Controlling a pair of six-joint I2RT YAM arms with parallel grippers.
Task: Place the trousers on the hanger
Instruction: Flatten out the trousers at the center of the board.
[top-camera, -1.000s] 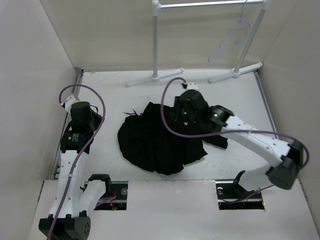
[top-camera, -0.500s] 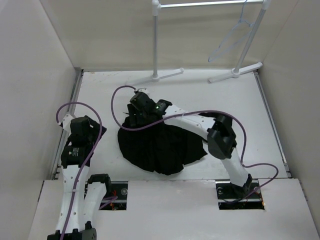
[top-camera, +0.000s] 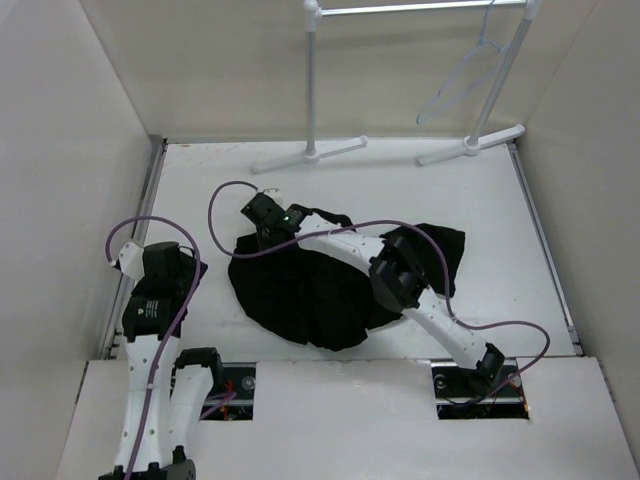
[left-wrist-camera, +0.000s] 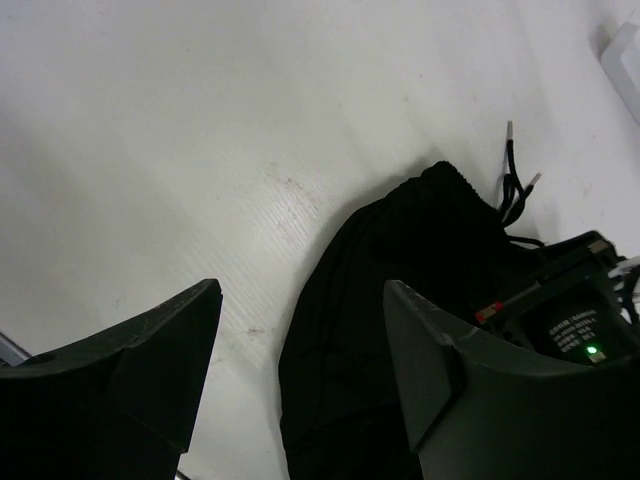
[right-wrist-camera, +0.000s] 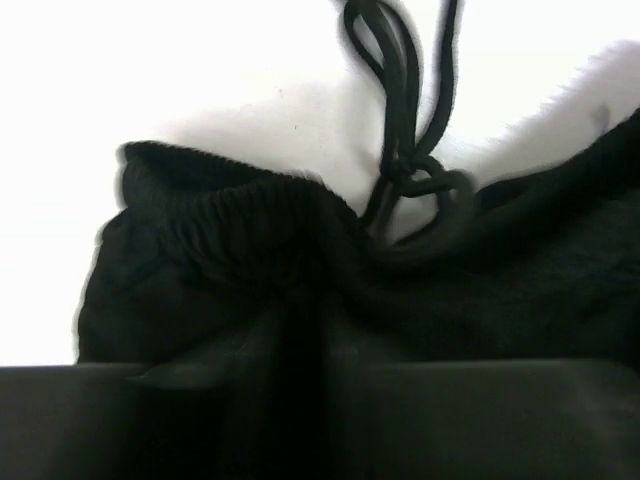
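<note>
The black trousers (top-camera: 300, 295) lie in a crumpled heap mid-table. My right gripper (top-camera: 262, 214) reaches across the heap to its far left edge. In the right wrist view its jaws are pinched on the gathered waistband (right-wrist-camera: 230, 215), just below the knotted drawstring (right-wrist-camera: 405, 170). My left gripper (top-camera: 183, 264) hovers left of the heap, open and empty. In the left wrist view its fingers (left-wrist-camera: 165, 365) frame bare table and the heap's edge (left-wrist-camera: 390, 260). The pale hanger (top-camera: 462, 80) hangs from the rack's rail at the far right.
The white garment rack (top-camera: 312, 90) stands at the back, its feet (top-camera: 305, 156) on the table. Tall walls close in left, right and behind. The right arm's purple cable (top-camera: 225, 215) loops over the table beside the heap.
My right arm swung left across the heap to the waistband, opened wide and then closed on it. The left gripper opened and drew back toward the near left.
</note>
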